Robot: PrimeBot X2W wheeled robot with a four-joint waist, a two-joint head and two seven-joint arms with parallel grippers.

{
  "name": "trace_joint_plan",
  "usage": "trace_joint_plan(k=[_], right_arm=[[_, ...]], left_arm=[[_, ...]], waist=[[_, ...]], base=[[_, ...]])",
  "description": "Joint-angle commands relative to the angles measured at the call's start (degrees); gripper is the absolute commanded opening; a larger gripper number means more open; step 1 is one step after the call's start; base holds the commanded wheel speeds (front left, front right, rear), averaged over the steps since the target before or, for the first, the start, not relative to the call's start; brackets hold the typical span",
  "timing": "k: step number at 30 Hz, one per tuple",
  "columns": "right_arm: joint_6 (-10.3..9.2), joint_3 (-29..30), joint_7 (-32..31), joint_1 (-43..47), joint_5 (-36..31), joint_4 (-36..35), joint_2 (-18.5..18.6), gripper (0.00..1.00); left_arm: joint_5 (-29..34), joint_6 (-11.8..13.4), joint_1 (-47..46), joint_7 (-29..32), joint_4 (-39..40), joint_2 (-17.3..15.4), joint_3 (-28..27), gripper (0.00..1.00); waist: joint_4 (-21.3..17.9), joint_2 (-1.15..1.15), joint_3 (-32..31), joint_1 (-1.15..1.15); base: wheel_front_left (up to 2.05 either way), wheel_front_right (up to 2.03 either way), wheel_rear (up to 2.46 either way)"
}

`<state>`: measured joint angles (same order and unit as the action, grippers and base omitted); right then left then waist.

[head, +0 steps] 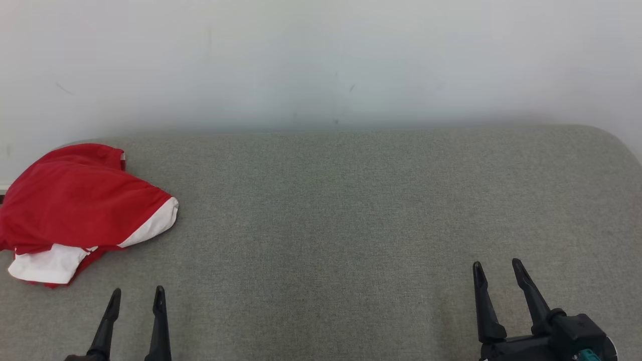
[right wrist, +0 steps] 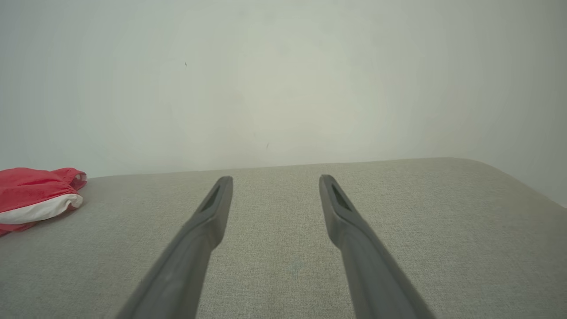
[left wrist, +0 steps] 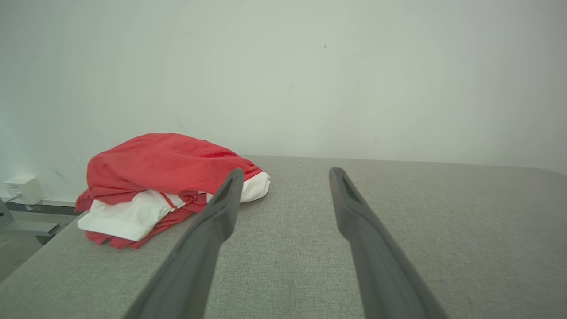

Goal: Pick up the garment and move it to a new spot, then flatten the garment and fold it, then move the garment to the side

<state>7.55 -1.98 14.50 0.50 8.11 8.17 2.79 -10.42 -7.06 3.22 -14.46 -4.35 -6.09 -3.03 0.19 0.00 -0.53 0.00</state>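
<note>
One red-and-white garment (head: 80,200) lies bunched on the grey worktop (head: 351,225). The left gripper (head: 138,291) hovers near the garment, just off its near right corner, fingers spread wide and empty. The right gripper (head: 496,263) sits well apart from the garment, far to its right, equally wide open, holding nothing.

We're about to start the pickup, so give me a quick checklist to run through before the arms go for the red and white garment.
1. Left gripper open, holding nothing: ok.
2. Right gripper open, holding nothing: ok.
3. Garment lies bunched at the left end of the table, apart from both grippers: ok.
4. Free grey surface to the garment's right for a new spot: ok.
5. Garment wholly on the table, no overhang at the left edge: cannot tell.
</note>
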Motion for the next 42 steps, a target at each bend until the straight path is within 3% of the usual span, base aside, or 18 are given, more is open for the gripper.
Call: trace_joint_plan(k=[1,42], right_arm=[[-0.11,-0.15,0.40,0.58,-1.13,-0.22,0.17,1.00],[-0.12,0.45,0.68,0.63,2.49,1.15,0.15,1.00]], left_arm=[[0.89,-0.09,0.61,-0.51,-0.17,-0.26,0.15,1.00],[-0.58,1.53,0.23,-0.19,-0.63,-1.57,1.26,1.00]], waist=[[0.03,0.00,-0.02,0.00],[1.67,0.00,-0.23,0.00]], base=[[0.00,0.00,0.00],[0.00,0.00,0.00]])
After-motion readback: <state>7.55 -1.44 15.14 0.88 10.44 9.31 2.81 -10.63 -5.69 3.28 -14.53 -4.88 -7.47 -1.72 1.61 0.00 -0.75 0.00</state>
